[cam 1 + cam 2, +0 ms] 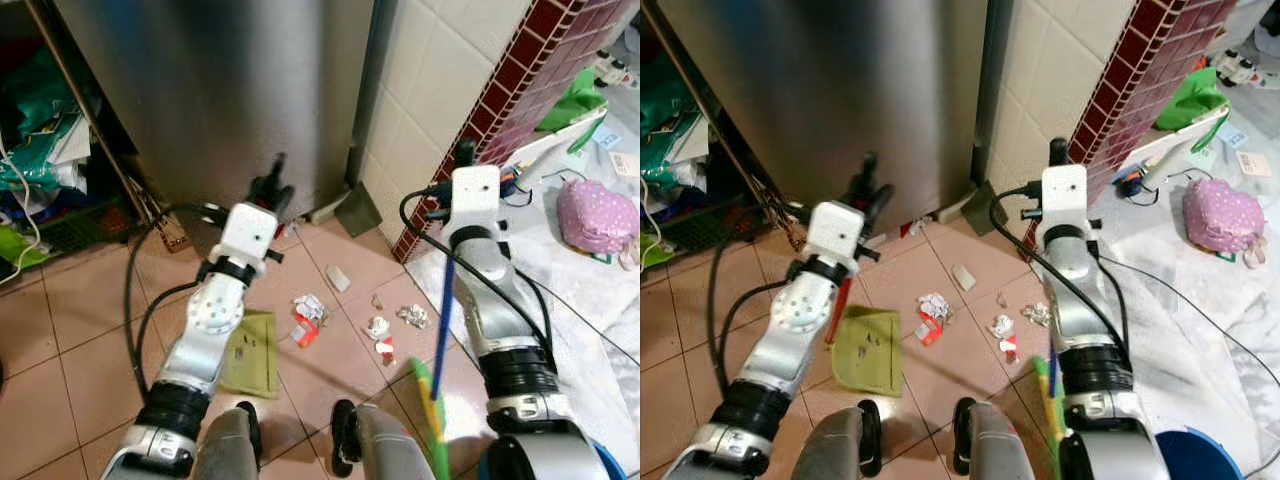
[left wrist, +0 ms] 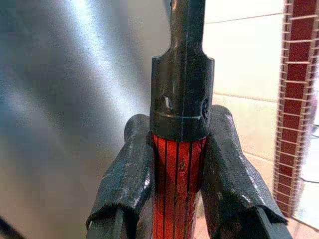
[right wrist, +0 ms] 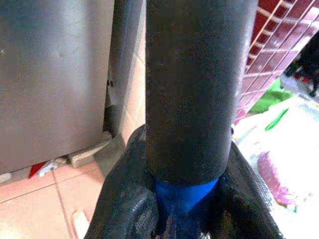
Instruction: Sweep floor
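My left gripper (image 1: 272, 186) is shut on the red, black-capped handle (image 2: 180, 149) of an olive-green dustpan (image 1: 250, 352). The pan rests flat on the pink floor tiles by my left arm. My right gripper (image 1: 465, 152) is shut on the broom handle (image 3: 188, 99), black at the grip and blue below. The blue shaft (image 1: 443, 320) slants down to green bristles (image 1: 430, 412) near my right foot. Litter lies between pan and broom: crumpled paper with a red scrap (image 1: 308, 318), a white wad (image 1: 378, 327), foil (image 1: 412, 316) and a pale scrap (image 1: 338, 278).
A stainless-steel fridge (image 1: 230, 90) stands straight ahead, with a white tiled wall (image 1: 420, 110) edged in dark red tiles to its right. Cluttered shelves with bags (image 1: 45, 150) are on the left. On the right, a white marble floor holds a pink spotted bundle (image 1: 595, 215).
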Motion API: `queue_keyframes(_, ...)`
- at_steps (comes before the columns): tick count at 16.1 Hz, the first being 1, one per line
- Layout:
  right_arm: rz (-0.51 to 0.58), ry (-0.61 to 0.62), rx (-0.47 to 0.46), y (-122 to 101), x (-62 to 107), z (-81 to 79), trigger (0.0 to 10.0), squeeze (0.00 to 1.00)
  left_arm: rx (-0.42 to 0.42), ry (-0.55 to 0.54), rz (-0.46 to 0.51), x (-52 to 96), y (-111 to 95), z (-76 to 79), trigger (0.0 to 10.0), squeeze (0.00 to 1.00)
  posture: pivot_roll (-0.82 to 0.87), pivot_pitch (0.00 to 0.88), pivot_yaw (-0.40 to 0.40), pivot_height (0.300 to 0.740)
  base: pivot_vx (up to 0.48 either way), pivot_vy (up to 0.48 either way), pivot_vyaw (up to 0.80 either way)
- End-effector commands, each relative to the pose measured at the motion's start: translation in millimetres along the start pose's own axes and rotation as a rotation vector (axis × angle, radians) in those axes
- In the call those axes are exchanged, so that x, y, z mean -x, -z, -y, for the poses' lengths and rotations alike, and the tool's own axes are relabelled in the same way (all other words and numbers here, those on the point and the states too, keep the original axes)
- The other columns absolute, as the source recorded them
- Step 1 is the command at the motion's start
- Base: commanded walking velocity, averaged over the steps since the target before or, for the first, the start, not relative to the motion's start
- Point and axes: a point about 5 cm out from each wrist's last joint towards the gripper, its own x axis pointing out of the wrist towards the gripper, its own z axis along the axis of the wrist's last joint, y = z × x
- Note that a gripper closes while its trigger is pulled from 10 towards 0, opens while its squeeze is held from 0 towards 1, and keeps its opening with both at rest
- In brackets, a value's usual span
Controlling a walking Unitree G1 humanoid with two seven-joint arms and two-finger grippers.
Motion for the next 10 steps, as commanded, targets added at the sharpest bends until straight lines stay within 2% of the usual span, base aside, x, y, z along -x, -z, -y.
queue_keyframes(1, -0.016, 0.012, -0.041, -0.4, 0.0, 4.5, 10.0, 0.0, 0.007, 0.033, 0.01, -2.3, 1.5, 7.3, 10.0, 0.0, -0.07, 0.204, -0.042, 0.74, 0.0, 0.0, 0.0)
queue_keyframes(4, -0.01, 0.012, -0.107, -3.2, 0.2, 3.2, 10.0, 0.0, 0.012, 0.028, 0.033, -9.3, 2.4, 12.4, 10.0, 0.0, -0.08, 0.201, -0.042, 0.74, 0.0, 0.0, 0.0)
queue_keyframes(6, 0.016, 0.019, -0.129, -7.7, 0.3, 3.5, 10.0, 0.0, 0.026, 0.022, 0.039, -12.9, 2.5, 16.0, 10.0, 0.0, -0.08, 0.2, -0.043, 0.74, 0.0, 0.0, 0.0)
queue_keyframes(7, 0.039, 0.031, -0.138, -11.4, 0.4, 4.5, 10.0, 0.0, 0.04, -0.019, 0.047, -16.2, 2.3, 15.2, 10.0, 0.0, -0.08, 0.2, -0.043, 0.74, 0.0, 0.0, 0.0)
queue_keyframes(10, 0.082, 0.013, -0.194, -20.7, 0.5, 0.7, 10.0, 0.0, 0.056, -0.02, 0.057, -18.0, 3.1, 21.3, 10.0, 0.0, -0.08, 0.195, -0.045, 0.74, 0.0, 0.0, 0.0)
